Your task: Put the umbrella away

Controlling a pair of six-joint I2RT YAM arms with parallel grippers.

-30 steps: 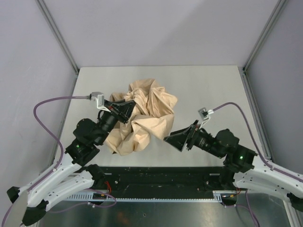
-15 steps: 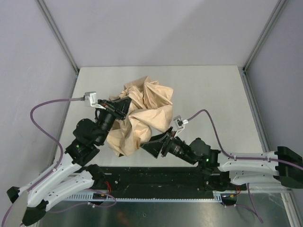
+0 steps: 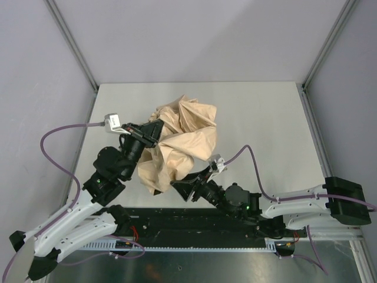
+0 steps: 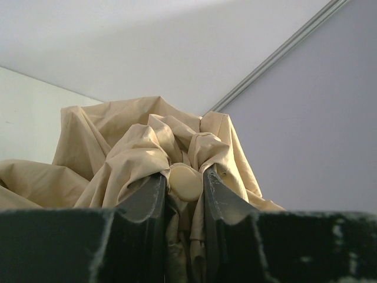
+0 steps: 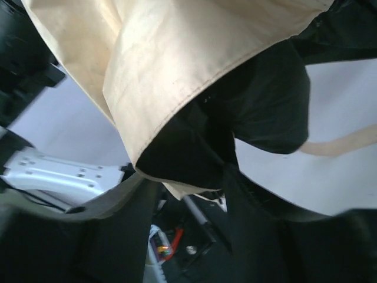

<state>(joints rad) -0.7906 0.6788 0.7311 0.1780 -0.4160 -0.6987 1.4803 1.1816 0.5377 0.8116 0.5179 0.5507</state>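
Pulling now could slip the cloth free, since your left tool (image 4: 184, 183) clamps only a small tan lump and bunched folds of the umbrella (image 3: 182, 135), and loose folds may drag or snag. Your right tool (image 5: 188, 200) stands with jaws apart around its lower edge, not pinching yet. The umbrella hangs crumpled above the worktop (image 3: 259, 112), left of centre, between both tools, touching each.

— How is the umbrella (image 3: 179, 138) looking?
— It is showing as thin tan cloth, creased all over and giving off a faint sheen. Its round knob (image 4: 184, 181) is looking like smooth, matt plastic.
— And the left gripper (image 4: 184, 174)?
— Its fingers (image 4: 147, 199) are looking like black plastic, matt and scuffed. The table (image 3: 259, 112) is appearing smooth, matt and white.
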